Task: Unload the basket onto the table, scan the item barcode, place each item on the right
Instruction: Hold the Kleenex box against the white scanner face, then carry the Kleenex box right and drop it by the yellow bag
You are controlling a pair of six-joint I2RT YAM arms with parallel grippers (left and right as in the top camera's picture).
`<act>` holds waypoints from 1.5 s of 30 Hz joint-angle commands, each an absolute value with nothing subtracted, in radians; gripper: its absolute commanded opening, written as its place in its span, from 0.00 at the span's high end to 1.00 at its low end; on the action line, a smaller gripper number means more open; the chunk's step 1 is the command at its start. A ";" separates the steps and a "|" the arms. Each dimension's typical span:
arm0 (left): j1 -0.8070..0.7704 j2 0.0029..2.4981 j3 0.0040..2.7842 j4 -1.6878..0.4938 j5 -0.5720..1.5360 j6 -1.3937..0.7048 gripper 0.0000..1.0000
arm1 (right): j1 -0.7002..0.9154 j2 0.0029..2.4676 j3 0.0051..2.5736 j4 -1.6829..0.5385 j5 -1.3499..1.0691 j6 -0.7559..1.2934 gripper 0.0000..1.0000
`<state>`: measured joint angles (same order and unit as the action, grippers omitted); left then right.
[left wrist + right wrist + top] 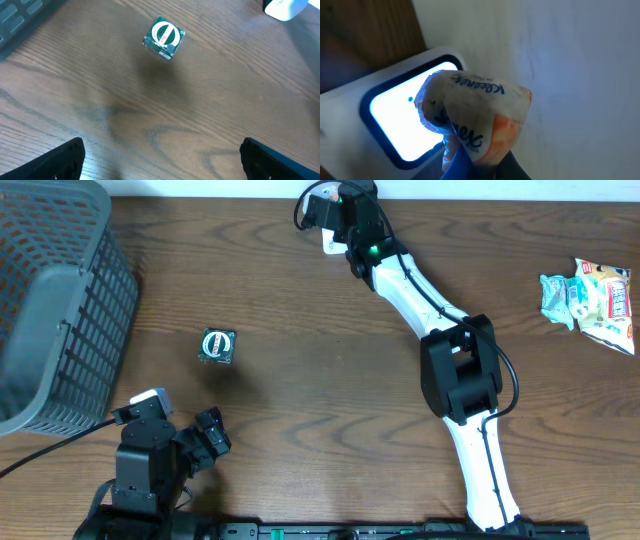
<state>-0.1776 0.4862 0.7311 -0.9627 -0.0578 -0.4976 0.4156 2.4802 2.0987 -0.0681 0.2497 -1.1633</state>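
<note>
Desk of dark wood (300, 380). Grey mesh basket (60, 300) at far-left corner, only its own grey walls visible inside. Snack packets (592, 298) by right edge. Right gripper (325, 212) at far edge, clamped on Kleenex tissue pack (480, 110), pack in front of lit window of white scanner (395, 125). Left gripper (213, 433) near front edge, jaws spread wide. Small green-and-white box (164, 37) left of centre.

Even, soft-shadowed overhead light; dim, blurry right-wrist view beside glowing scanner (395, 120).
</note>
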 commanded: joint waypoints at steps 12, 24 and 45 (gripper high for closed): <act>-0.175 0.482 0.733 -0.964 -0.060 -0.495 0.02 | 0.423 2.474 2.110 -0.089 0.249 -1.246 0.99; -0.176 0.482 0.733 -0.964 -0.060 -0.495 0.02 | 0.395 2.391 2.110 -0.071 0.282 -0.942 0.99; -0.175 0.482 0.733 -0.964 -0.060 -0.495 0.03 | -0.162 2.268 2.110 -0.913 0.446 0.397 0.99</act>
